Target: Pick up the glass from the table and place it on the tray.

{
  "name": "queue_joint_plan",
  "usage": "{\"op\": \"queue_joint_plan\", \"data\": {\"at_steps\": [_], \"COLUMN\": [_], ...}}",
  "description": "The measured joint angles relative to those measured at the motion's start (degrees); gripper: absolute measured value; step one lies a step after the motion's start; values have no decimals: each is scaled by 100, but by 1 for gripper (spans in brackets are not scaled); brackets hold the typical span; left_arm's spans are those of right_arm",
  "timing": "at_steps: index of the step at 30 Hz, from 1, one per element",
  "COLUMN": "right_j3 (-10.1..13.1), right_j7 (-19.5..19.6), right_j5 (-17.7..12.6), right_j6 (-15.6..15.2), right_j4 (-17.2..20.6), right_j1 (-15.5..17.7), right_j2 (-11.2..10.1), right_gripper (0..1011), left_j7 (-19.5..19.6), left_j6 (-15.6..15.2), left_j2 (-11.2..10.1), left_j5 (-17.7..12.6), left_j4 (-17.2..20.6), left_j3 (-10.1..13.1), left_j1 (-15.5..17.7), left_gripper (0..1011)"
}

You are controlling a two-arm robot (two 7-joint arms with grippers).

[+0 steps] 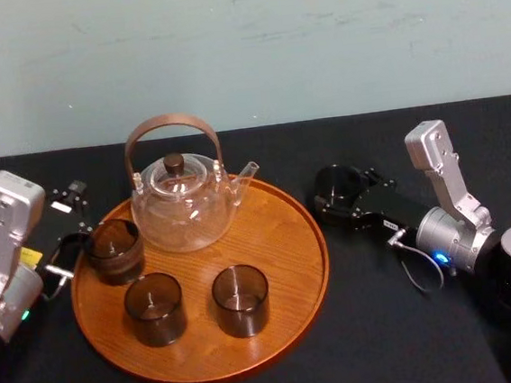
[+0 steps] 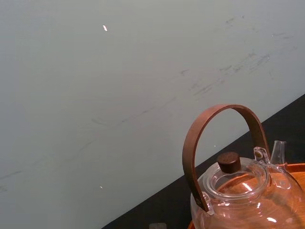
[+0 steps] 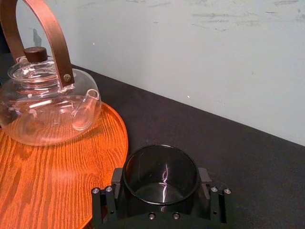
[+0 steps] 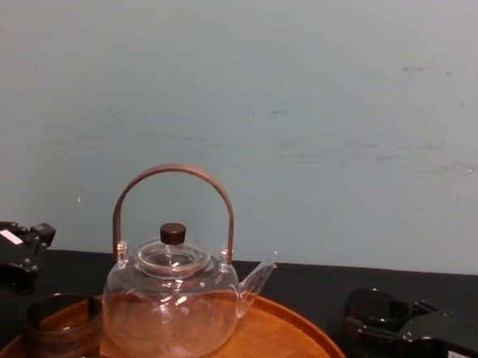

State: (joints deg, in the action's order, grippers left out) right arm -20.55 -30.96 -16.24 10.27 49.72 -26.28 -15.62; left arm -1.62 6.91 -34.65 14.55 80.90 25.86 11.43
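The glass (image 1: 339, 182) is off the tray (image 1: 290, 319), on the right side of the black table (image 1: 406, 340). It is upright just beside the tray's right rim, near it but not touching. The right gripper (image 3: 160, 177) is open around it: one finger (image 3: 116, 177) is on each side of the dark wall, not clamped on it. From here I cannot tell whether the base rests on the cloth or hangs just clear of it. The right arm reaches in from the table's right edge, wrist low.

Between the glass and the tray floor there is only the low raised rim. Past that rim, the right part of the tray shows as bare wood. The teapot (image 1: 183, 207) stands at the back of the tray, its spout (image 1: 247, 174) pointing right toward the glass between the open right fingers and its brown hoop handle (image 1: 169, 125) rising well above everything else. Three other glasses (image 1: 154, 308) are on the tray. One is by the left rim beside the teapot, and two stand side by side at the front.

The left gripper (image 1: 70, 220) is held raised at the tray's left edge, close to the glass by that rim, with its fingers shut and nothing between them. A pale green wall (image 1: 313, 41) runs behind the table.
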Motion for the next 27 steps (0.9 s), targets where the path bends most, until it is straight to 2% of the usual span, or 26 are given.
{"op": "queue_joint_plan", "data": {"at_steps": [4, 18, 24, 27], "right_j3": [3, 33, 60, 61], "right_j7": [2, -56, -106, -120], "right_j5": [-4, -51, -100, -124], "right_j6": [-6, 9, 33, 13], "right_j4": [13, 44, 320, 631], "right_j1": [7, 35, 157, 290], "right_j2": [-4, -15, -81, -148], "right_gripper": [905, 903, 903, 903], "left_j7": [0, 0, 0, 0], "left_j6": [0, 0, 0, 0], "left_j2": [0, 0, 0, 0], "left_j5": [0, 0, 0, 0], "left_j4": [0, 0, 0, 0], "left_j3": [0, 0, 0, 0], "left_j1": [0, 0, 0, 0], "left_gripper": [0, 0, 0, 0]}}
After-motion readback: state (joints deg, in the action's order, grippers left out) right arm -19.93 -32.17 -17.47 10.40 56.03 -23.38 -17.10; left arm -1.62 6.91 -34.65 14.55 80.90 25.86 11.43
